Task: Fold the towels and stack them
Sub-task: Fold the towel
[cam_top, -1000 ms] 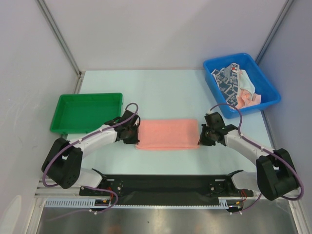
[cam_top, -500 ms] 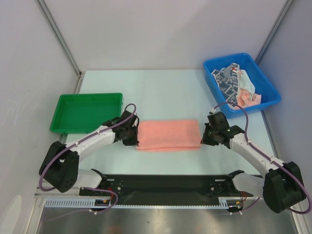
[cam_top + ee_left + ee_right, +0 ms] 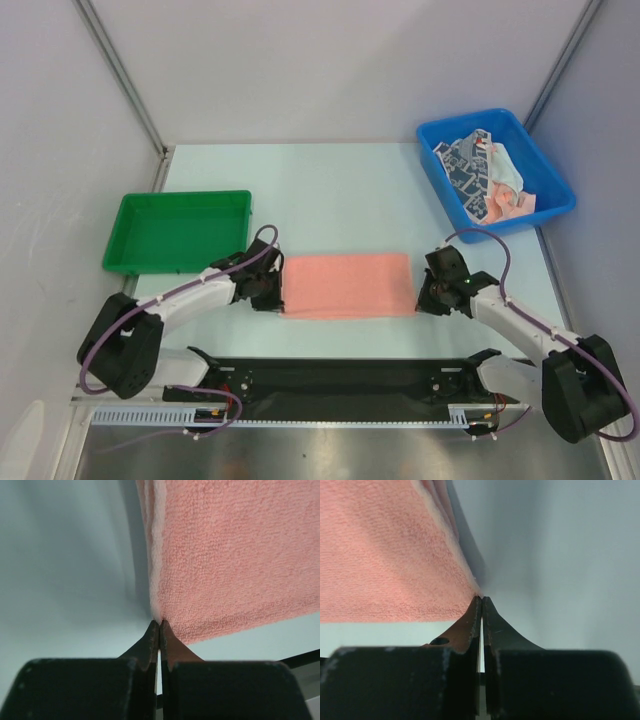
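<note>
Top view, with both wrist views. Over the last second my two arms have drawn back toward 6 o'clock, and the pink towel [image 3: 348, 285] has come with them. It now lies slightly nearer my bases than it did, and its surface looks flatter and more evenly stretched. I judge this to be a smoothing pull made while the towel is already doubled over. The layered edges in both wrist views suggest at least one fold is in place, with further folding and the stacking not yet done.

My left claw [image 3: 159, 625] is fully closed, its tips pinching the towel's corner at 7 o'clock. My right claw [image 3: 481, 600] is likewise fully closed, pinching the corner at 5 o'clock. Neither touches anything else, and both sit low, close to the counter [image 3: 330, 190].

The pink towel rests at the middle of the counter, stretched between the two claws. The other towels [image 3: 480, 170] lie crumpled in the blue bin [image 3: 545, 213] at 1 o'clock. The green tray [image 3: 180, 235] stands at 10 o'clock, well apart from the pink towel.
</note>
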Controlling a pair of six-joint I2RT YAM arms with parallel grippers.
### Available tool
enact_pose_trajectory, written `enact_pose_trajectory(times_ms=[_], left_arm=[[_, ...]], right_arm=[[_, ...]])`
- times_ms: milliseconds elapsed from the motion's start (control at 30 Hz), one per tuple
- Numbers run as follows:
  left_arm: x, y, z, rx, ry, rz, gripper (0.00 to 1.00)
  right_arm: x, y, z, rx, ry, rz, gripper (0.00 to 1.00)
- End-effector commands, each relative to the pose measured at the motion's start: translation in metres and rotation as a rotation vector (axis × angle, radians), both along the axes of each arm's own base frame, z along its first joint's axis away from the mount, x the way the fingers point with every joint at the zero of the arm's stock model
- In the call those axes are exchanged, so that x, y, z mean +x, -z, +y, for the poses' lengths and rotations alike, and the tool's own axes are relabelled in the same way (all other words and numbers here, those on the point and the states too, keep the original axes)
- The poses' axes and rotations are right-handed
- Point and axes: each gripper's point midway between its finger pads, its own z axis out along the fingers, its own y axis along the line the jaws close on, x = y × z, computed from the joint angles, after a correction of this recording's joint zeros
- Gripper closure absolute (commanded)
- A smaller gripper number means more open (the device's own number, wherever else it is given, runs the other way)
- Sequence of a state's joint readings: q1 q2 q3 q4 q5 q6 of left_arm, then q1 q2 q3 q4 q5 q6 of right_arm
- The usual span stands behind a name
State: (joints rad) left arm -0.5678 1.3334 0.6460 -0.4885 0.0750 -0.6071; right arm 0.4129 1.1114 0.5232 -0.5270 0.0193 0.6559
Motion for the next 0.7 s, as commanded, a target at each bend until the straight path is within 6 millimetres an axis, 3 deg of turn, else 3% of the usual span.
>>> enact_pose_trajectory(times_ms=[0, 33, 67, 133, 200, 300, 333, 433, 533, 667], left_arm=[[0.003, -0.021, 0.000, -0.030, -0.033, -0.054, 1.00], [0.015, -0.039, -0.005, -0.047, -0.036, -0.093, 1.00], [0.020, -0.048, -0.006, -0.050, -0.038, -0.107, 1.00], [0.025, -0.069, -0.012, -0.062, -0.027, -0.120, 1.00], [0.021, -0.075, -0.013, -0.066, -0.026, -0.112, 1.00], [0.009, -0.063, -0.012, -0.075, -0.020, -0.081, 1.00], [-0.003, -0.046, -0.007, -0.063, -0.015, -0.035, 1.00], [-0.020, -0.019, -0.005, -0.072, -0.003, 0.020, 1.00], [-0.026, -0.006, 0.000, -0.045, -0.011, 0.033, 1.00], [-0.022, -0.008, 0.007, 0.007, -0.023, 0.019, 1.00]], right_arm=[[0.029, -0.041, -0.003, -0.026, 0.022, -0.144, 1.00], [0.029, -0.048, -0.006, -0.044, 0.016, -0.136, 1.00], [0.041, -0.069, -0.004, -0.040, 0.017, -0.173, 1.00], [0.036, -0.075, -0.010, -0.074, 0.027, -0.151, 1.00], [0.030, -0.075, -0.019, -0.086, 0.066, -0.138, 1.00], [0.019, -0.063, -0.028, -0.069, 0.140, -0.119, 1.00], [0.019, -0.062, -0.026, -0.057, 0.149, -0.131, 1.00], [0.010, -0.052, -0.022, -0.012, 0.199, -0.097, 1.00], [0.003, -0.042, -0.028, -0.011, 0.239, -0.091, 1.00], [-0.002, -0.037, -0.022, 0.011, 0.223, -0.075, 1.00]])
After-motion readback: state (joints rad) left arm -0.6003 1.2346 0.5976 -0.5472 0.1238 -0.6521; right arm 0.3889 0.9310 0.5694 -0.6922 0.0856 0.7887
